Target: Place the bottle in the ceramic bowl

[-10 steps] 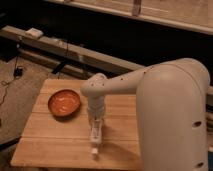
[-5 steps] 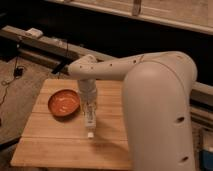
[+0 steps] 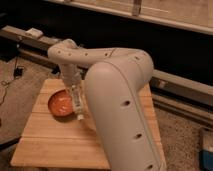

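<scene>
Swinging left across the surface point(image 3: 60, 145), the gripper point(image 3: 77, 101), fingers clamped on the bottle point(image 3: 79, 114), now hangs at the edge of the ceramic bowl point(image 3: 57, 105), so the release looks close.

Open tabletop point(image 3: 60, 147) before the ceramic bowl point(image 3: 59, 104); jaws, bottle point(image 3: 79, 114) and bulky arm point(image 3: 120, 105) at its right rim.

The arm point(image 3: 120, 95) hides the surface's point(image 3: 55, 145) middle from us; near its left edge, the hand point(image 3: 76, 97) and bottle point(image 3: 79, 112) cover the ceramic bowl's point(image 3: 58, 104) rim.
</scene>
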Robot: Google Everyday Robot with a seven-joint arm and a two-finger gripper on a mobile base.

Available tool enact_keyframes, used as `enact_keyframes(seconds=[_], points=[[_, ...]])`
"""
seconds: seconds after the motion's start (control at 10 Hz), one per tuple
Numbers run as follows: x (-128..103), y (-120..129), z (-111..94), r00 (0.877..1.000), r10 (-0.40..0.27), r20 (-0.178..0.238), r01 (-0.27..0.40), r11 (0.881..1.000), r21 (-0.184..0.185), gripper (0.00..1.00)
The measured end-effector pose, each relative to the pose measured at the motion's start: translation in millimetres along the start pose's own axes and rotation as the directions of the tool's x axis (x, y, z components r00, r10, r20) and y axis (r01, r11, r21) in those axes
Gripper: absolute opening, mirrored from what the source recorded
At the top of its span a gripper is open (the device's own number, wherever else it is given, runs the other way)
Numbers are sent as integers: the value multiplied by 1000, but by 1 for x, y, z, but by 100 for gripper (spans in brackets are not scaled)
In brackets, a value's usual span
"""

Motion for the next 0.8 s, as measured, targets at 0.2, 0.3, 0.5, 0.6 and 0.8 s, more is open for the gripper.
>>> enact_keyframes(seconds=[0.2, 0.3, 0.5, 0.6, 0.8], points=[[-34, 25, -10, 998, -69, 14, 69, 998, 9, 0], [-48, 35, -11, 995, -98, 20, 97, 995, 11, 3], [-73, 55, -7, 988, -150, 34, 150, 989, 1, 22], [-81, 61, -4, 985, -170, 43, 170, 985, -11, 31], [-91, 66, 5, 981, -178, 82, 182, 982, -49, 54]])
